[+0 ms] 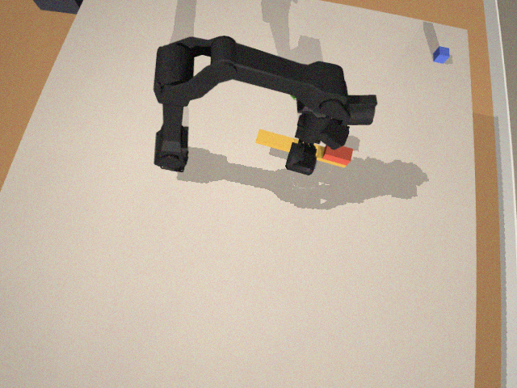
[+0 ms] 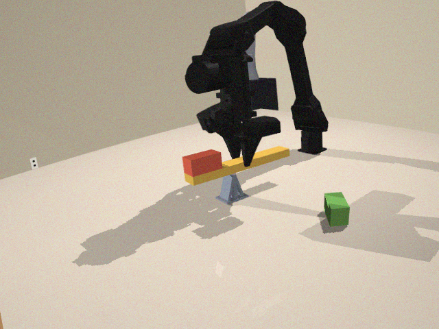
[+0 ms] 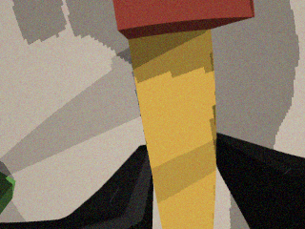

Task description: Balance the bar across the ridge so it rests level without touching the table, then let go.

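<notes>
A long yellow bar [image 1: 271,140] [image 2: 271,153] [image 3: 179,121] lies across the top of a grey-blue ridge [image 2: 230,191]. A red block [image 1: 338,154] [image 2: 202,162] is fixed on one end of the bar. Both ends of the bar are off the table. My gripper [image 1: 304,158] [image 2: 242,161] [image 3: 179,147] comes down from above. It is shut on the bar near its middle, just above the ridge, with one finger on each long side. In the top view the ridge is hidden under the bar and the gripper.
A green cube [image 2: 337,208] [image 3: 6,193] sits on the table to one side of the ridge. A small blue cube [image 1: 440,54] sits near a far table corner. The arm's base [image 1: 170,145] [image 2: 311,141] stands beyond the bar's free end.
</notes>
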Controlling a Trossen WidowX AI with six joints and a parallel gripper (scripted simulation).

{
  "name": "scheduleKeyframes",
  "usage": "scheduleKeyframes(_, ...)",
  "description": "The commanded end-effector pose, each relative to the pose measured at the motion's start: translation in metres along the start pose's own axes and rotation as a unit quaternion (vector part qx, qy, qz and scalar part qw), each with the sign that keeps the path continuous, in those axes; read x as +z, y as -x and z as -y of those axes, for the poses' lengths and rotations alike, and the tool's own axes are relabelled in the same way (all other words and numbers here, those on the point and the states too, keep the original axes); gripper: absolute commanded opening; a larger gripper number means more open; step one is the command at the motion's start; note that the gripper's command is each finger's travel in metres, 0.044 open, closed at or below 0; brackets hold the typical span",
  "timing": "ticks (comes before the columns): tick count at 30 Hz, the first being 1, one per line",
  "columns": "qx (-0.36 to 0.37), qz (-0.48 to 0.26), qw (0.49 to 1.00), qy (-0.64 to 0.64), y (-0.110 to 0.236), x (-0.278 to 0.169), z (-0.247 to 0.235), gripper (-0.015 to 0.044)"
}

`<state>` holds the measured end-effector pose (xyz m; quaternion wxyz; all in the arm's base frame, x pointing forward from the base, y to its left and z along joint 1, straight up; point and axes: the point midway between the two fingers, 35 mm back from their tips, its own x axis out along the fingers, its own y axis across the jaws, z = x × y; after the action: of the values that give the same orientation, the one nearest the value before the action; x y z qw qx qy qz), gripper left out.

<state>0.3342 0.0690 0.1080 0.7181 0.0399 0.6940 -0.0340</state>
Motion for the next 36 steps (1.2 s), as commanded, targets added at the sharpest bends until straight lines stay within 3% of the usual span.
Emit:
scheduleKeyframes(1,0.000,0.000,1.000,0.000,0.0000,0.0000,0.0000,0.0167)
scheduleKeyframes(36,0.000,0.000,1.000,0.000,0.0000,0.0000,0.0000,0.0185)
